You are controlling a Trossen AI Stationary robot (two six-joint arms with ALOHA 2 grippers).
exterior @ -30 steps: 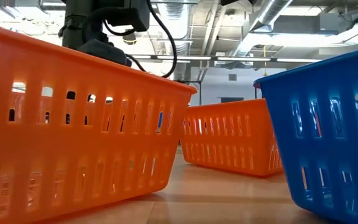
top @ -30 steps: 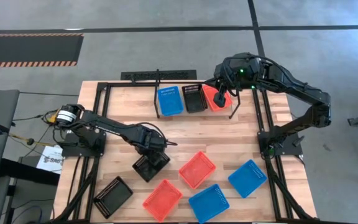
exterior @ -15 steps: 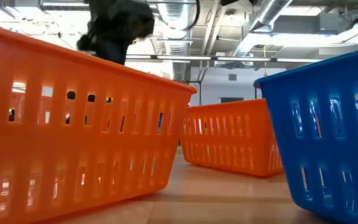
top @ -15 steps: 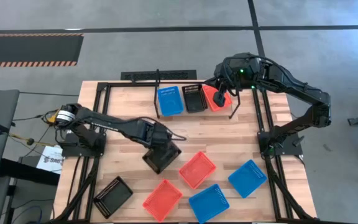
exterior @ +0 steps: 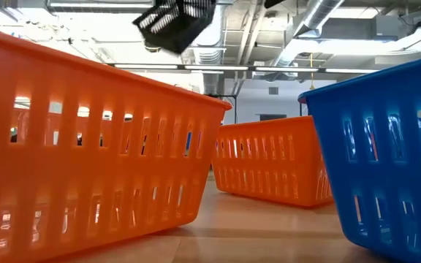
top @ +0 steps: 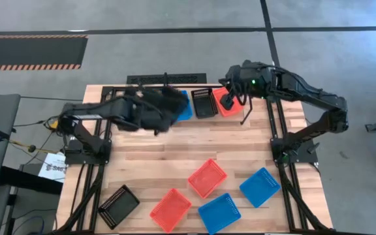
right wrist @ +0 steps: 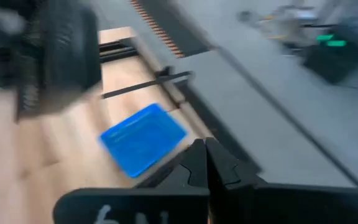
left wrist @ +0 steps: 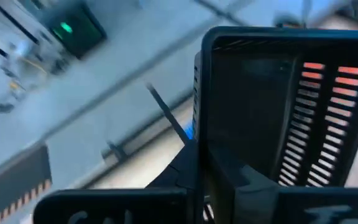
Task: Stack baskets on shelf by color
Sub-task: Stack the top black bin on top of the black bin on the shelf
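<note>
High view: left gripper is carrying a black basket in clamped jaws, up off the tabletop, beside the blue basket on the shelf. Right gripper is hanging over the shelf's red-orange basket, jaws pressed together.

Black slotted plastic basket held close before the left wrist camera.

The basket fills the right half of the view, its open side facing the lens; red-orange shows through the slots of one wall. One dark finger of the left gripper lies against the basket's rim. Behind it are blurred grey floor, a thin black rod and a sliver of blue.
</note>
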